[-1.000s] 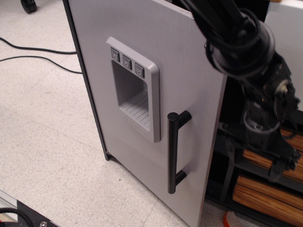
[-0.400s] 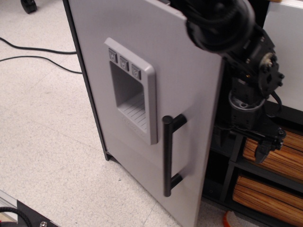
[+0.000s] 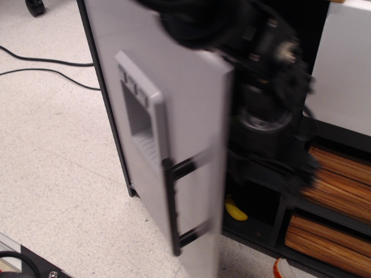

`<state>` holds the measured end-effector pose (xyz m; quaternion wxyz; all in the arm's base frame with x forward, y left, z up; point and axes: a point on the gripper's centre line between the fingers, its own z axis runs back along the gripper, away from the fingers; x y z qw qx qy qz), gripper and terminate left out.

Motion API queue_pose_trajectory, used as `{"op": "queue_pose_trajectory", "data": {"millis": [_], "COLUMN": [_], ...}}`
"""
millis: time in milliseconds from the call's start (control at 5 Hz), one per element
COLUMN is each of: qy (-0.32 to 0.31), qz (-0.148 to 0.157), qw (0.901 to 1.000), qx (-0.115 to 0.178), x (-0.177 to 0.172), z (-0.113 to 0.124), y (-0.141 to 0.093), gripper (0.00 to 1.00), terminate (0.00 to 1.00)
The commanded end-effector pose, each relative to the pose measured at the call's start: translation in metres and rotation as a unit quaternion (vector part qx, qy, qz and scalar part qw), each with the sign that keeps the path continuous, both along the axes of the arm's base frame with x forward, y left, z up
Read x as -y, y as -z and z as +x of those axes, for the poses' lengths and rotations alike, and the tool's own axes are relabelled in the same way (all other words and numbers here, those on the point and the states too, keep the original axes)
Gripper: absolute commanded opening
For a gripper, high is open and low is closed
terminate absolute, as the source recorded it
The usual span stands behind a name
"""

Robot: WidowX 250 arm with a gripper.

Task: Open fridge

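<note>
The fridge door [image 3: 191, 104] is light grey with a moulded dispenser [image 3: 142, 110] and a vertical black bar handle [image 3: 173, 202]. It stands swung well out from the dark frame [image 3: 107, 104], seen at a slant. My black arm and gripper [image 3: 266, 139] are behind the door's free edge, inside the opening, blurred by motion. I cannot make out the fingers. A yellow object [image 3: 236, 211] lies on the fridge's floor inside.
A white unit with wooden-slat drawers [image 3: 336, 185] stands directly right of the fridge. Black cables [image 3: 40, 63] run across the speckled floor at the left. A dark plate corner [image 3: 23, 263] sits at the bottom left.
The door has swung further open to the left, exposing the interior and the yellow object. My arm has moved left with the door's edge.
</note>
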<state>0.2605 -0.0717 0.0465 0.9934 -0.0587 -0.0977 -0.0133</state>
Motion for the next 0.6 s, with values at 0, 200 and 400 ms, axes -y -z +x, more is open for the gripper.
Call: {"op": "queue_pose_trajectory", "data": {"millis": [0, 200, 400], "qy": [-0.014, -0.004, 0.003], "qz": [0.004, 0.009, 0.034], "qw": [0.9998, 0.9999, 0.9994], "qx": [0.015, 0.005, 0.002], "x": [-0.077, -0.104, -0.124], "z": [-0.04, -0.058, -0.075], "y": [-0.036, -0.036, -0.034], "gripper": [1.0, 1.0, 1.0], "terminate": [0.0, 0.0, 1.0]}}
